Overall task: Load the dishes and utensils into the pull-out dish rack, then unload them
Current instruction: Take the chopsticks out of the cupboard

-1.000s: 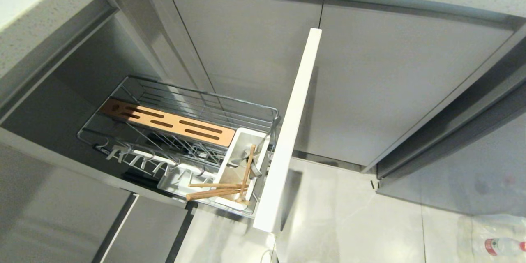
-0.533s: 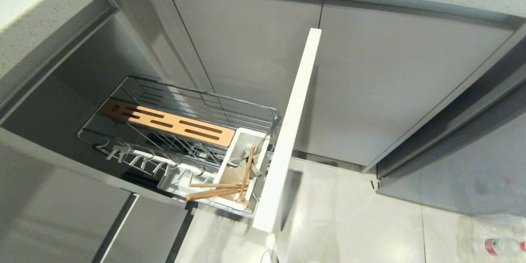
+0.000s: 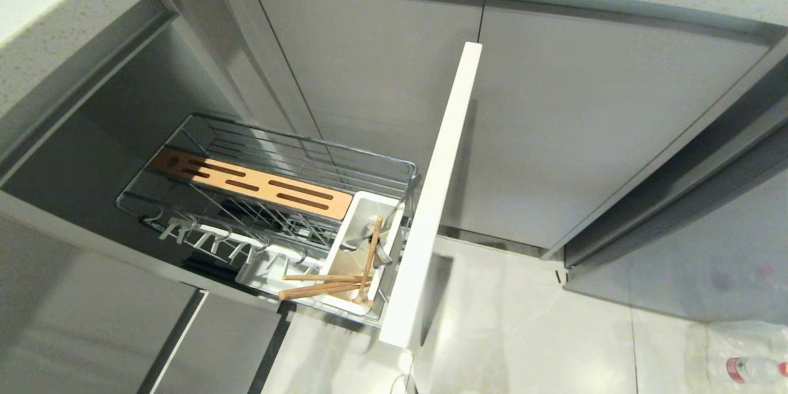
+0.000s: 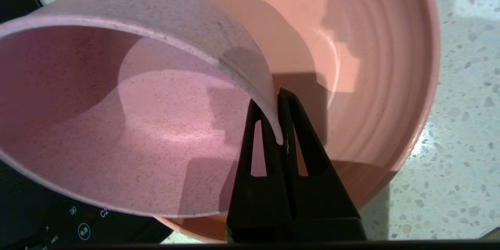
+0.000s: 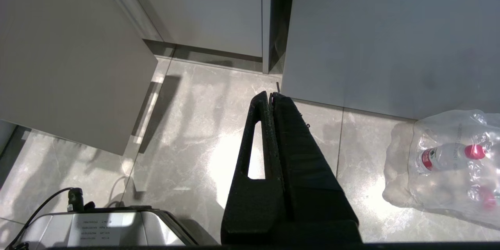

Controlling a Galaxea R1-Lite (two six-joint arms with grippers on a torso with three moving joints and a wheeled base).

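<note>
Bowl [image 4: 129,125] tilted, rim nipped by left fingers [image 4: 269,133], over plate [image 4: 371,66] | right fingers [image 5: 289,133] closed, idle

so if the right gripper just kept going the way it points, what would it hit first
Most likely the floor tiles in front of the grey cabinet. The shut right gripper aims there with nothing in between, though depth is hard to judge.

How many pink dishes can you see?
2. The pink bowl is pinched by its rim in the left tool, tilted over the pink plate, which lies on the speckled countertop. None shows in the dish rack; more may be hidden.
</note>
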